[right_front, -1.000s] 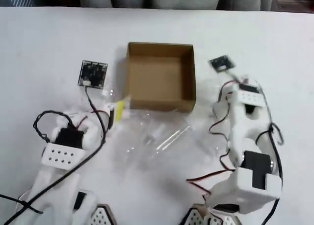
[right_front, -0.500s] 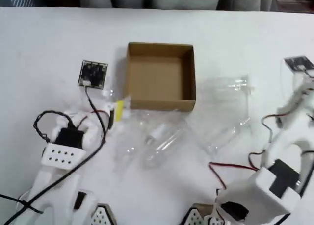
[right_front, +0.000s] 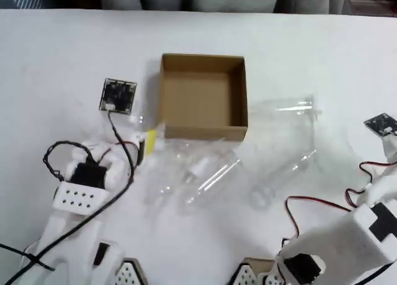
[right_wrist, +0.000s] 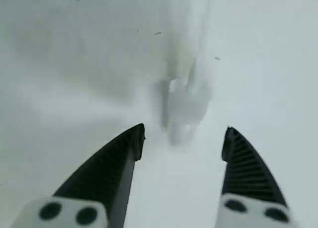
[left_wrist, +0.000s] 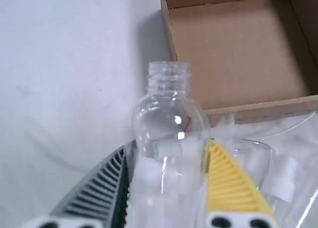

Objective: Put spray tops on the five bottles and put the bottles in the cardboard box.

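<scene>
While left hand [left_wrist: 166, 153] sits at near-left of tabletop [right_front: 56, 49], jaws clamped on clear bottle [left_wrist: 166, 114] — bottle's bare open neck pokes out past fingertips, just beside near-left corner of cardboard box [left_wrist: 238, 54]. Right hand [right_wrist: 184, 133] at near-right, jaws spread, above white tabletop; pale blurred object [right_wrist: 184, 106] just ahead of it, cannot tell what. Farther in — loose clear bottles [right_front: 211, 176] lying on sides along box's front wall and off to its right. Box beyond them, mid-tabletop, open side up.
</scene>
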